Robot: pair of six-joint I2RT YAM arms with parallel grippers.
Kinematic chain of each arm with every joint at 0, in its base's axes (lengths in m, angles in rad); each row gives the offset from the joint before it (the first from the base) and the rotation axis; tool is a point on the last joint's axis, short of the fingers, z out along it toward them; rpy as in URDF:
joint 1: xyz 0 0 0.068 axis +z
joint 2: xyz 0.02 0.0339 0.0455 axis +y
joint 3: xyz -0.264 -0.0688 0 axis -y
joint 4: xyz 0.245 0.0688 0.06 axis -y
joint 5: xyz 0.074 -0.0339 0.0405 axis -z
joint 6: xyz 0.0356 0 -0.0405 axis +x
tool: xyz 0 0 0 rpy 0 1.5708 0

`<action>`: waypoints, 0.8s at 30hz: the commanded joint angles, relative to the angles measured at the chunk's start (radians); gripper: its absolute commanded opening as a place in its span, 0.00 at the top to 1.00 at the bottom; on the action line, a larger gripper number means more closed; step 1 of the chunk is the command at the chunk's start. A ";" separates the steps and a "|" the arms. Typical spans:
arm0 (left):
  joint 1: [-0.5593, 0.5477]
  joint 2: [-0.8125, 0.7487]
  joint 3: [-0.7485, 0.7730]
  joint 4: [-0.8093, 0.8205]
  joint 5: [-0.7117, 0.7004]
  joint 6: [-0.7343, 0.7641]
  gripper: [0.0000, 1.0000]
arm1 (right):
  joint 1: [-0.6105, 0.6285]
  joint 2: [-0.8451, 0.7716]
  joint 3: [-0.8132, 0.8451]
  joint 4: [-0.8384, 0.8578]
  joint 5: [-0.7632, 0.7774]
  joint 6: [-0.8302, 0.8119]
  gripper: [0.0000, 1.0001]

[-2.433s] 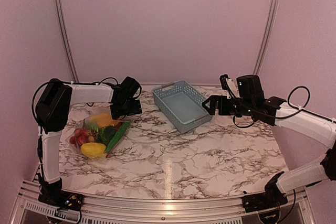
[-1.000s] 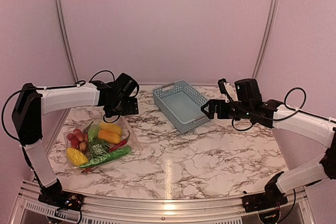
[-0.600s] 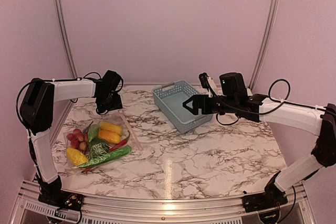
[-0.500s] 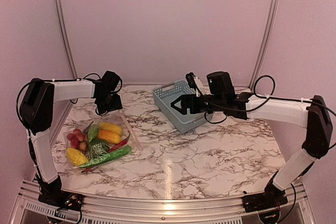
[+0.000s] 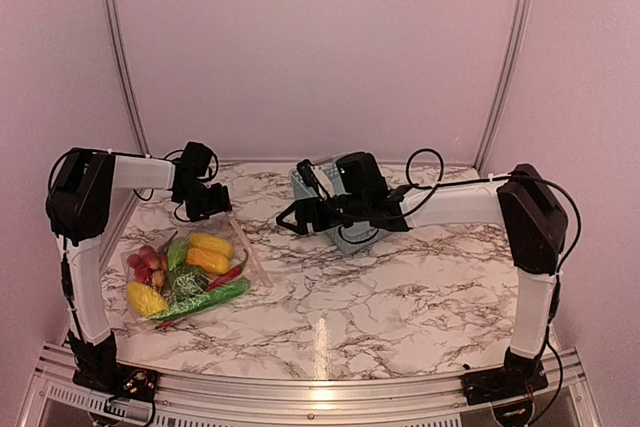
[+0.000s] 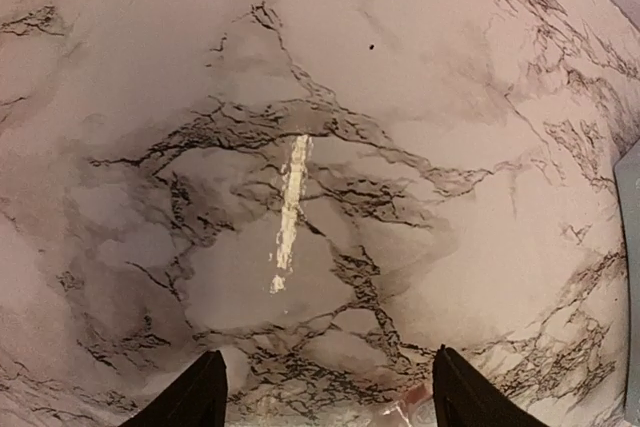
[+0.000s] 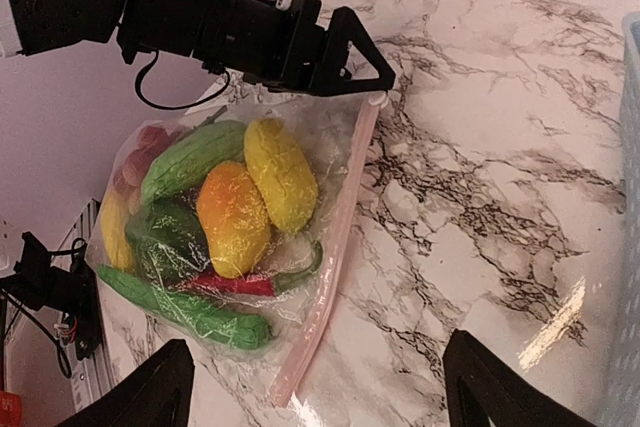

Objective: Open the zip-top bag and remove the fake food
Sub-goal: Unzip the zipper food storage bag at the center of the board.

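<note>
We see left end effector (image 6: 327, 357) apart at far edge of the zip-top bag (image 7: 345, 137) | right end effector (image 7: 318, 342) apart beside the blue basket (image 7: 633, 197) | fake food (image 7: 235, 212) inside bag.

Top: high on the near side, facing down. Left wrist: close over white grey-veined marble tabletop (image 6: 300, 97). Right wrist, oblique, shares the clear crinkly zip-top bag (image 7: 335, 237) with top (image 5: 245, 247).

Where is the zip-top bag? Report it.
Top view: the zip-top bag lies on the table's left side, just nearer than the left end effector, zip strip facing the centre.
</note>
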 commanded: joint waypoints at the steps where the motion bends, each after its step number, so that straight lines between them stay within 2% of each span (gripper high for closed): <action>1: -0.001 0.043 0.016 0.047 0.136 0.077 0.28 | 0.001 0.058 0.067 0.018 -0.055 -0.021 0.16; 12: -0.001 -0.020 -0.063 0.091 0.248 0.085 0.42 | 0.001 0.126 0.082 0.030 -0.081 -0.025 0.16; 15: 0.000 -0.049 -0.077 0.072 0.254 0.098 0.42 | 0.001 0.136 0.084 0.030 -0.081 -0.026 0.16; 17: 0.001 -0.061 -0.082 0.061 0.250 0.108 0.33 | 0.001 0.140 0.083 0.031 -0.085 -0.025 0.16; 19: 0.004 -0.071 -0.091 0.055 0.246 0.115 0.30 | 0.001 0.144 0.080 0.035 -0.089 -0.023 0.16; 22: 0.013 -0.084 -0.101 0.042 0.237 0.124 0.30 | 0.001 0.144 0.073 0.042 -0.091 -0.021 0.16; 24: 0.019 -0.093 -0.103 0.021 0.220 0.138 0.34 | 0.001 0.142 0.067 0.045 -0.092 -0.021 0.15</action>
